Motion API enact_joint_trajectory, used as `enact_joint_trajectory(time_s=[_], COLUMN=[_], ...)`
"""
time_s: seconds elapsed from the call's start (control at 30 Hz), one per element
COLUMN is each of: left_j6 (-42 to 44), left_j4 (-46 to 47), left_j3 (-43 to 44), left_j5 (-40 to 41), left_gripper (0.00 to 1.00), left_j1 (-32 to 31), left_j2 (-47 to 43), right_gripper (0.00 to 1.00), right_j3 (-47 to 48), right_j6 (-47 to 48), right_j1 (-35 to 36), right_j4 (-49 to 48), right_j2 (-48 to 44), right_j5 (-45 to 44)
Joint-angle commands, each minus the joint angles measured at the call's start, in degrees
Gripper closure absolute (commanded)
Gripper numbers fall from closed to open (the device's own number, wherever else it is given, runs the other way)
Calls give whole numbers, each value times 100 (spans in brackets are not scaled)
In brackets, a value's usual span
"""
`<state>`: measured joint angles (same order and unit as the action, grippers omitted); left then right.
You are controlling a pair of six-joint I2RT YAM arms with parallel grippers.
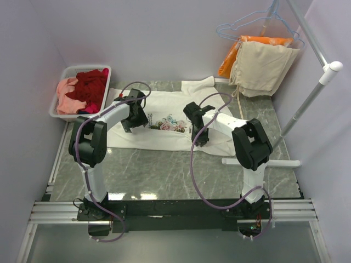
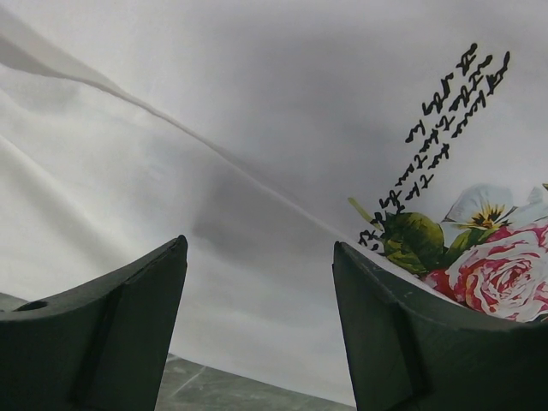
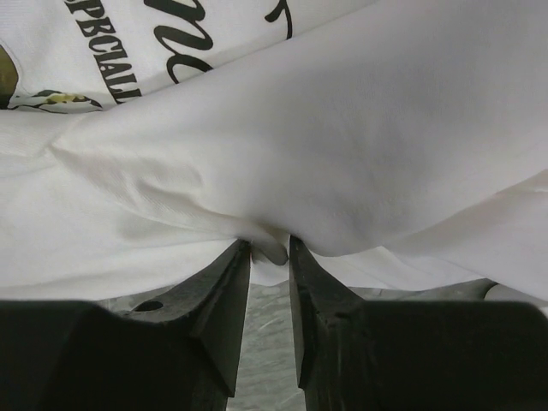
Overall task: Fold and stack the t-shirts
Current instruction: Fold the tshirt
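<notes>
The white t-shirt [image 1: 164, 112] with the rose print and dark script lies spread on the table's far half. My left gripper [image 1: 130, 127] is open just above its near left part; in the left wrist view [image 2: 260, 248] white cloth and the rose print [image 2: 488, 274] lie below the wide jaws. My right gripper [image 1: 198, 141] is part open around a fold of the white t-shirt [image 3: 360, 171] at its near right hem, seen between the fingertips in the right wrist view [image 3: 270, 247]. Dark red [image 1: 92, 87] and salmon pink t-shirts [image 1: 67, 98] lie in the basket.
A white basket [image 1: 60, 112] stands at the far left. A beige cloth [image 1: 263, 68] and an orange cloth [image 1: 233, 55] hang on a rack at the far right, whose white pole [image 1: 307, 104] and foot [image 1: 263, 162] stand near my right arm.
</notes>
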<state>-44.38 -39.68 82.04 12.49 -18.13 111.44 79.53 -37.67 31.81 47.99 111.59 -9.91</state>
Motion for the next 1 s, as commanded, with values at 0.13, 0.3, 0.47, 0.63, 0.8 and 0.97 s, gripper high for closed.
enact_joint_trajectory(time_s=[0.13,0.3,0.47,0.63,0.8,0.97], left_j6=[44,44,26,17,26,8], left_j4=[101,110,110,92,92,101], left_j3=[-74,-118,-118,-100,-136,-136], left_j5=[69,104,96,104,131,122], left_gripper=[26,26,26,26,26,26], left_j1=[29,20,20,20,20,20], left_j2=[-307,-333,-316,-298,-307,-289], right_gripper=[67,67,68,69,69,68], right_j3=[265,177,221,256,326,353], right_j6=[41,40,76,102,137,234], right_j1=[-61,-70,-105,-131,-149,-149], right_j4=[132,62,53,53,26,-70], right_j2=[-23,-111,-129,-58,-137,-252], right_j5=[-257,-248,-266,-248,-257,-283])
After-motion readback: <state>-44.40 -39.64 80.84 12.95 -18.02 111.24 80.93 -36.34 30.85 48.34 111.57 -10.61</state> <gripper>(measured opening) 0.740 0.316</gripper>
